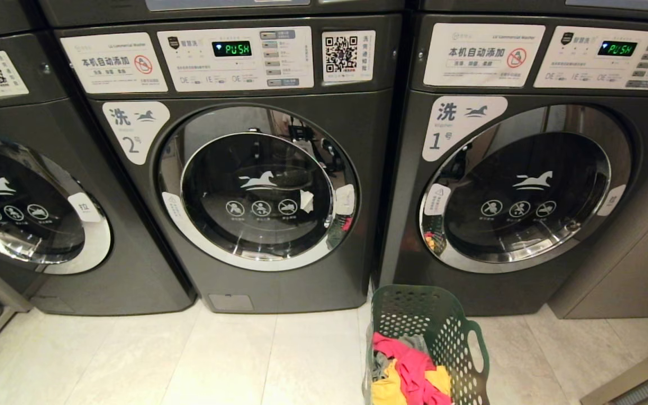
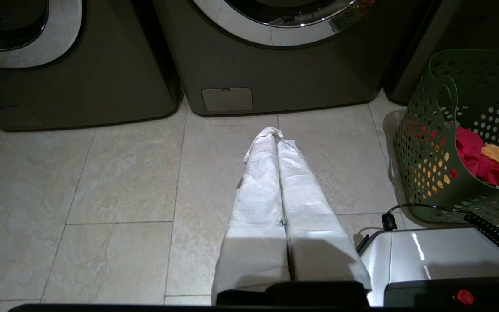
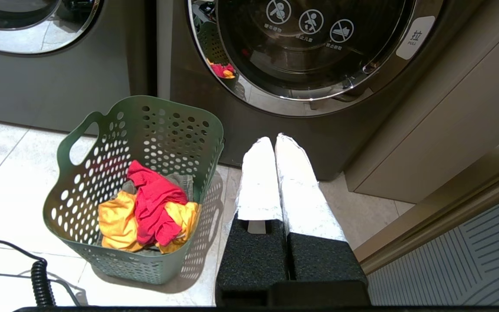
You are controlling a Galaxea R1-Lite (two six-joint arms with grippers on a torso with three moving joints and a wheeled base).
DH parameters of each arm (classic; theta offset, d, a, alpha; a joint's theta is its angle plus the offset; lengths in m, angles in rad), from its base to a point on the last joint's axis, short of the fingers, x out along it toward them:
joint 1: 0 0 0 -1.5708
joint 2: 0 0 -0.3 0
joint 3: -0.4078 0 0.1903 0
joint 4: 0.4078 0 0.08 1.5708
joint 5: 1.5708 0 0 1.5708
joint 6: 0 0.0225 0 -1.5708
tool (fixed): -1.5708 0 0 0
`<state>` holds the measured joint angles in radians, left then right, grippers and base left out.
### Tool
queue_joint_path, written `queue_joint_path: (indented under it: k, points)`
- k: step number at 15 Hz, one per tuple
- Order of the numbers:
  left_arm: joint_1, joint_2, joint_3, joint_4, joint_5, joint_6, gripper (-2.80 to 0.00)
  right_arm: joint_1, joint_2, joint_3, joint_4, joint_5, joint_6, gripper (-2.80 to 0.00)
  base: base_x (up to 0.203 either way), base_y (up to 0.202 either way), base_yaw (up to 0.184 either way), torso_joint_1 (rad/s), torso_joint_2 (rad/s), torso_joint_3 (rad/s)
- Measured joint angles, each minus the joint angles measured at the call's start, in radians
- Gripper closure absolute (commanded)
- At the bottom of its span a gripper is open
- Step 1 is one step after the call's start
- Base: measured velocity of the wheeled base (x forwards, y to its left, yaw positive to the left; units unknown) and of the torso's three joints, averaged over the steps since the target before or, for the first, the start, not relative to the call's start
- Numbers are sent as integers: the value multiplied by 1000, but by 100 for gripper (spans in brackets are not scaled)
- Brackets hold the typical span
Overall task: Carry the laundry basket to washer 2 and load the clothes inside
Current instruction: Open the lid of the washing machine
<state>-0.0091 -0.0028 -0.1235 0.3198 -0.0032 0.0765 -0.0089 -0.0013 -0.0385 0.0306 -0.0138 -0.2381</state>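
Note:
The dark green laundry basket [image 1: 459, 332] stands on the floor in front of the gap between two machines, holding red, yellow and grey clothes [image 1: 408, 374]. Washer 2 [image 1: 245, 169], dark grey with a chrome-rimmed round door, is shut and stands left of the basket. Neither arm shows in the head view. My left gripper [image 2: 276, 132] is shut and empty, low over the tiles before washer 2, with the basket [image 2: 440, 151] off to its side. My right gripper [image 3: 274, 141] is shut and empty beside the basket [image 3: 115, 173], in front of the washer labelled 1.
Washer 1 [image 1: 526, 180] stands right of washer 2, and a third like machine [image 1: 26, 197] stands at the left. A beige cabinet panel [image 1: 633, 270] is at the far right. A coiled black cable [image 2: 492, 234] lies over my white base [image 2: 431, 255]. Pale floor tiles [image 1: 189, 360] lie before the machines.

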Motion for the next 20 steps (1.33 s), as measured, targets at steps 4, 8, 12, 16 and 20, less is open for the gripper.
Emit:
queue_joint_path:
  k: [4, 8, 12, 16, 20]
  points:
    - [0, 0, 0, 0, 0, 0, 0, 0, 0, 2, 0, 0, 1, 0, 0, 0, 0, 0, 0, 0]
    - [0, 1, 0, 0, -13, 40, 0, 1, 0, 1, 0, -4, 13, 0, 0, 0, 0, 0, 0, 0]
    - [0, 1, 0, 0, -7, 6, 0, 1, 0, -2, -13, -64, 170, 0, 0, 0, 0, 0, 0, 0]
    - [0, 1, 0, 0, -14, 7, 0, 1, 0, 12, -15, -23, 323, 0, 0, 0, 0, 0, 0, 0]
    - [0, 2, 0, 1, -14, 13, 0, 2, 0, 35, -29, 51, 98, 0, 0, 0, 0, 0, 0, 0]
